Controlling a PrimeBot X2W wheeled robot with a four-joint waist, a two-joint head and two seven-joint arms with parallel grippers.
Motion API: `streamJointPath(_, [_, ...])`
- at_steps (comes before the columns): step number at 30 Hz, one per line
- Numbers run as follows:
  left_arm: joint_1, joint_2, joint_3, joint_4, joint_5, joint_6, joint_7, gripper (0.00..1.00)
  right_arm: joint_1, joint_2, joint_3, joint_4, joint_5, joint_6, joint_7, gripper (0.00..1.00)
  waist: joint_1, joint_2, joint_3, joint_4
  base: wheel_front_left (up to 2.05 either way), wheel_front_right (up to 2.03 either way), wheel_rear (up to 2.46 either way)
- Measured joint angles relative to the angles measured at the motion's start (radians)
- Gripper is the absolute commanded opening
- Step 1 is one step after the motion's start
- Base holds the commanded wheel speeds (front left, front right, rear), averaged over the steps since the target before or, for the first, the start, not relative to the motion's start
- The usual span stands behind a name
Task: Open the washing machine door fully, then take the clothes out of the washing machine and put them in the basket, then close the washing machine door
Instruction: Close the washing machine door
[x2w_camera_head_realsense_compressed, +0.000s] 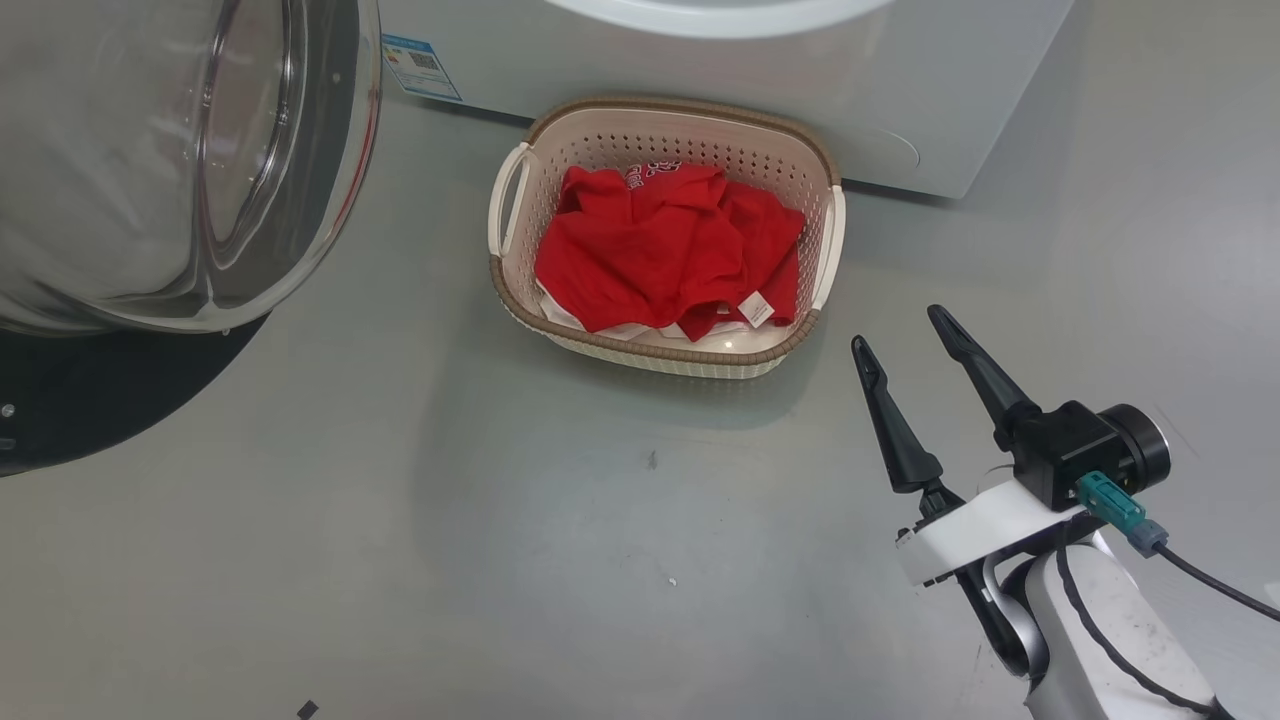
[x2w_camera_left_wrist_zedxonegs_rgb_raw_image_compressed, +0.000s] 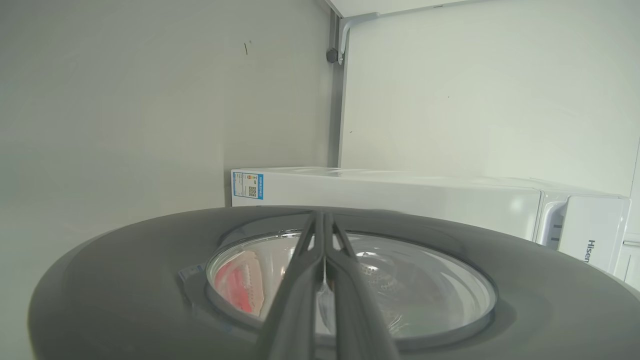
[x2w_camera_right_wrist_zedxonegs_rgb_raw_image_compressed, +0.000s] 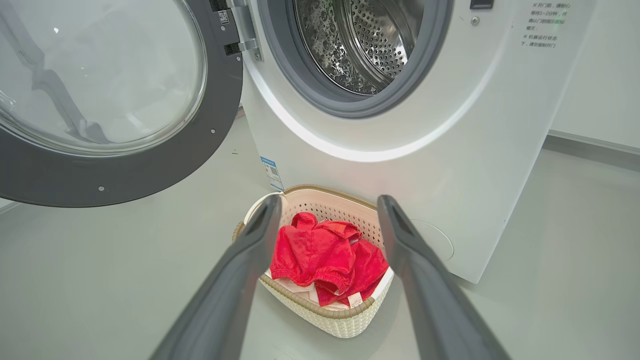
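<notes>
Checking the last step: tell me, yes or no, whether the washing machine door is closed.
No, the washing machine door stands swung open beside the exposed drum mouth.

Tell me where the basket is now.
The basket stands on the floor at the head view's centre, directly before the washing machine, holding the clothes.

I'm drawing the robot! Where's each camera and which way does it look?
Head: on the head, looking down at cream perforated plastic basket of red fabric clothes; open right gripper shows.
Left wrist: on left arm, facing round black-rimmed glass door; shut left gripper shows.
Right wrist: on right arm, facing white washing machine; spread fingers show.
Shared: head and right wrist both see the basket.
</notes>
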Motion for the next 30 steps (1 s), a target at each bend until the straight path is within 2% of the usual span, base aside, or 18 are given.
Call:
streamJointPath(10, [0.018,-0.007,-0.037,-0.012,0.0,-0.019,0.109,0.0,0.0,0.014,0.001,0.02,0.003,0.0,-0.009,1.0,0.0,0.0,-0.034,-0.001,0.0,0.0,0.0])
streamJointPath(22, [0.065,-0.073,-0.087,-0.057,-0.026,-0.07,0.235,0.0,0.001,0.023,0.009,0.04,0.012,0.0,-0.015,1.0,0.0,0.0,-0.08,-0.005,0.0,0.0,0.0])
streamJointPath(30, [0.102,-0.116,-0.105,-0.101,-0.028,-0.081,0.292,0.0,0.002,0.031,0.015,0.049,0.017,0.0,-0.017,1.0,0.0,0.0,-0.106,-0.008,0.0,0.0,0.0])
